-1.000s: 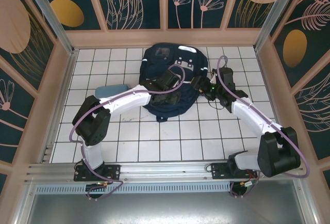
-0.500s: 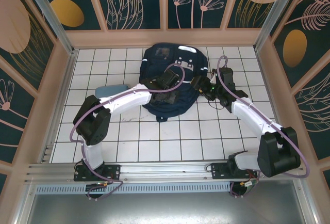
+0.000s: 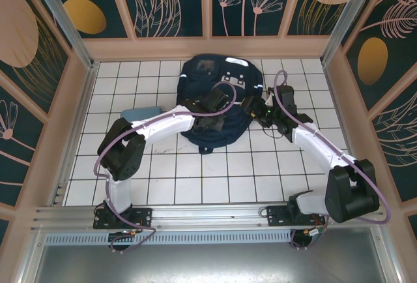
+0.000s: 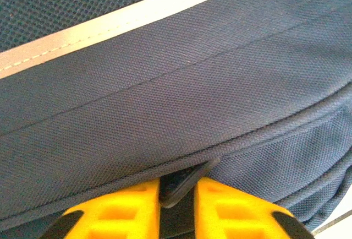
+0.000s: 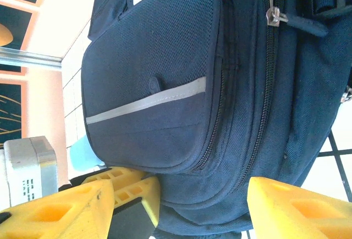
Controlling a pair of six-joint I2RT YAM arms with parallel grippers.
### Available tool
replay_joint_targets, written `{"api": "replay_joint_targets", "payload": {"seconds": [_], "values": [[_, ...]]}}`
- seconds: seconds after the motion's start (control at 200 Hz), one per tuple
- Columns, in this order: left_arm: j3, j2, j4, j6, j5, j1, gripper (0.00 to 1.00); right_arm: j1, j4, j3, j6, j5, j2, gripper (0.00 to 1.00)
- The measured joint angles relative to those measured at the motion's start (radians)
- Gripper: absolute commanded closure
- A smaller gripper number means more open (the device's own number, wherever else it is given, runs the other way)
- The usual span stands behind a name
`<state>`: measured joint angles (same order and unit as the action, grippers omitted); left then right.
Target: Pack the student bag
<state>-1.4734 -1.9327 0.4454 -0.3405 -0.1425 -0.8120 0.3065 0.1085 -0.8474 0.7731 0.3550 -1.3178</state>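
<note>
The navy student bag (image 3: pixel 218 74) lies flat at the back middle of the tiled table. My left gripper (image 3: pixel 212 124) rests on the bag's near half. In the left wrist view its yellow fingers (image 4: pixel 132 208) are closing on a dark zipper pull (image 4: pixel 184 181) that sticks out from under a seam of the bag (image 4: pixel 165 101), below the white stripe (image 4: pixel 110 27). My right gripper (image 3: pixel 250 108) is at the bag's right edge. In the right wrist view it (image 5: pixel 179 211) stands open, wide, with the bag's (image 5: pixel 165 57) rounded end between its fingers; contact cannot be told.
A light-blue flat object (image 3: pixel 142 112) lies on the tiles left of the bag, behind the left arm. Dark teal patterned walls enclose the table on three sides. White tiles stretch between the bag and the arm bases.
The left gripper's jaws are closing onto the zipper pull. The left arm's elbow has shifted slightly right. The right arm has not moved.
</note>
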Motion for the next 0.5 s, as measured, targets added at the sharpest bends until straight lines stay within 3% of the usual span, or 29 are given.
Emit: {"api": "replay_joint_targets", "payload": {"seconds": [0.275,0.5], "values": [[0.026,0.01,-0.053,0.03,0.03,-0.009,0.98,0.0,-0.008,-0.001,0.077,0.014,-0.046,0.42],[0.047,0.025,-0.074,0.031,0.047,-0.008,1.0,0.0,-0.008,-0.042,0.126,0.014,-0.138,0.51]]}}
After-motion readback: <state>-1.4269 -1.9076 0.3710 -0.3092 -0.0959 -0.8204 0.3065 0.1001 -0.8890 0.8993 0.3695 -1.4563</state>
